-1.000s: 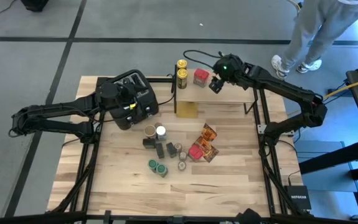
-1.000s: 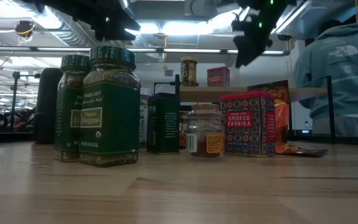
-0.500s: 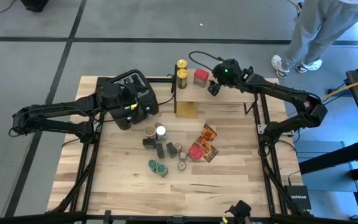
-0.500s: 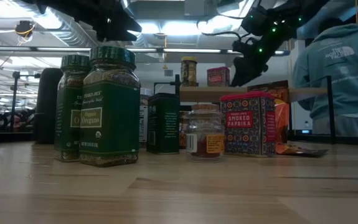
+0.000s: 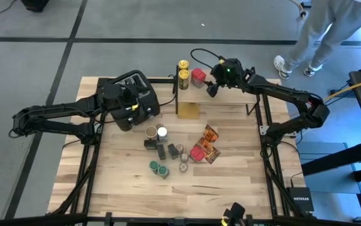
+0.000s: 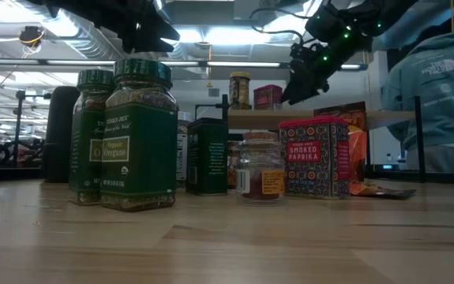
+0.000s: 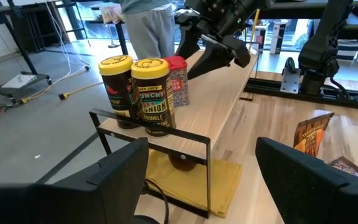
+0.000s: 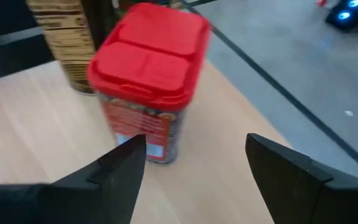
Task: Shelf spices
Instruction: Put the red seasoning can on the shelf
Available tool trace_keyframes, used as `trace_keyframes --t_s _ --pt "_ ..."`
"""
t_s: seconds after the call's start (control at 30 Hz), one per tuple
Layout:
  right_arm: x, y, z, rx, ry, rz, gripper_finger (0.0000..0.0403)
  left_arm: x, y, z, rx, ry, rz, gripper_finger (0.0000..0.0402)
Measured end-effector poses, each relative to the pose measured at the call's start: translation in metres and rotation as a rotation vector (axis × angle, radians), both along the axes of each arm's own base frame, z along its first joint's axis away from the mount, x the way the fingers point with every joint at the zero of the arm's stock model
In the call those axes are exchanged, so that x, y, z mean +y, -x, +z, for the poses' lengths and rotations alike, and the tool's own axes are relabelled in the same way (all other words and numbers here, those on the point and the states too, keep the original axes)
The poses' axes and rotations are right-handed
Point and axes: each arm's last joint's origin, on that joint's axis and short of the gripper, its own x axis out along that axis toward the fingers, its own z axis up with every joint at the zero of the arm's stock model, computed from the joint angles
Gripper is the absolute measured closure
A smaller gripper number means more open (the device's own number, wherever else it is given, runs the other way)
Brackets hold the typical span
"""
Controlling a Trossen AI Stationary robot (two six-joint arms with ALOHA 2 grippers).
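Note:
The shelf (image 5: 233,95) stands at the table's far side. On its left end are two yellow-lidded spice jars (image 5: 183,70) and a red-lidded tin (image 5: 197,76), all upright. My right gripper (image 5: 211,90) hangs open just right of the tin (image 8: 147,81), slanting down at it. My left gripper (image 7: 203,158) waits open above the table's left side, facing the shelf and touching nothing. More spices stand on the tabletop: jars (image 5: 161,147), green-lidded jars (image 6: 136,134), a paprika tin (image 6: 313,158) and foil packets (image 5: 210,141). My right gripper is open, and the tip of one finger (image 8: 129,155) lies against the lower side wall of the red-lidded tin (image 8: 157,140). It comes from the table's right, slanting down. The tin stands upright on the shelf plank, close beside the yellow-lidded jars.
A yellow pad (image 5: 188,110) lies under the shelf's left end. The right part of the shelf plank (image 7: 228,106) is bare. A person (image 5: 321,31) stands beyond the table's far right corner.
My right gripper has come down and toward the table's left along the shelf, tipping its fingers further downward, and has stayed open. The red-lidded tin has slid a little left along the plank toward the yellow-lidded jars, still upright.

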Motion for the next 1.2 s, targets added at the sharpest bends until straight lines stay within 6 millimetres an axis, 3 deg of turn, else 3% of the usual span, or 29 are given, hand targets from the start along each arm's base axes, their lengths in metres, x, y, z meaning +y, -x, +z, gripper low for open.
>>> trace_keyframes --t_s 0.33,0.67,0.9,1.2 --pt "-0.003 -0.007 -0.013 0.022 -0.042 0.057 0.0123 0.000 0.000 0.000 0.001 -0.001 0.000 0.0112" --pt "-0.001 0.009 -0.001 0.166 0.112 -0.134 0.0123 0.000 0.000 0.000 0.005 -0.001 0.000 0.0112" --pt "-0.006 -0.008 -0.005 0.076 0.130 -0.084 0.0123 0.000 0.000 0.000 0.002 0.001 0.001 0.0112" --pt "0.010 -0.022 -0.006 0.059 0.138 -0.015 0.0123 0.000 0.000 0.000 0.007 -0.010 -0.002 0.0112"
